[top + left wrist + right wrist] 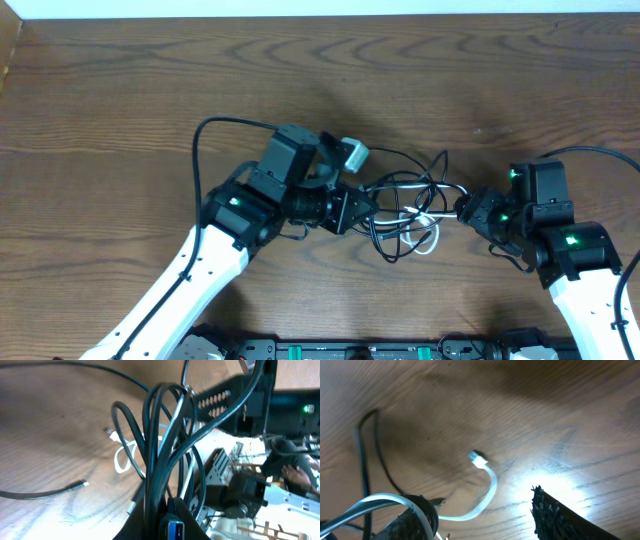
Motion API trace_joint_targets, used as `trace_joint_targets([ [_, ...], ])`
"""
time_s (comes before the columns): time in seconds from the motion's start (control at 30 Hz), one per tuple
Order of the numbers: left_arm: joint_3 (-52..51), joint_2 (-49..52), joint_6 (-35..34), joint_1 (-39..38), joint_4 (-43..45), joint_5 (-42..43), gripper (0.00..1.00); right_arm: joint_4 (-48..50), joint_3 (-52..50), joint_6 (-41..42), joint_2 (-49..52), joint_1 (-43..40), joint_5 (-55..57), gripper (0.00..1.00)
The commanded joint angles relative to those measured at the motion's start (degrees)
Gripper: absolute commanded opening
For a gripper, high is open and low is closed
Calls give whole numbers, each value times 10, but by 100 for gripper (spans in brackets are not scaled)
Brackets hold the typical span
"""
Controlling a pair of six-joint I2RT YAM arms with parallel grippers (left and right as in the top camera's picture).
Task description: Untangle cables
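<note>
A tangle of black cables [400, 200] and a white cable [425, 225] hangs above the wooden table between my two grippers. My left gripper [358, 210] is at the tangle's left side, shut on a bundle of black cables [160, 445] beside a blue-tipped plug [175, 530]. A white loop [122, 455] and a loose black cable end [82, 483] hang above the table behind. My right gripper [466, 208] is at the tangle's right edge. In the right wrist view its fingers [477, 497] are wide apart, with the white cable [492, 485] and a black cable [367, 460] draped over the left finger.
Thick black arm wires [200, 150] [590, 152] arc over the left arm and the right arm. The table's far edge [320, 16] runs along the top. A black equipment rail [360, 350] lies along the near edge between the arm bases.
</note>
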Motion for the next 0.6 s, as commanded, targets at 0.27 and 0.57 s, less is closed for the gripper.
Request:
trace_joint_targets([
  [0.27, 6, -25, 16, 121, -14, -99, 8, -7, -20, -10, 10, -59, 231, 64],
  [0.57, 6, -25, 11, 134, -12, -181, 9, 21, -20, -30, 10, -59, 124, 67],
])
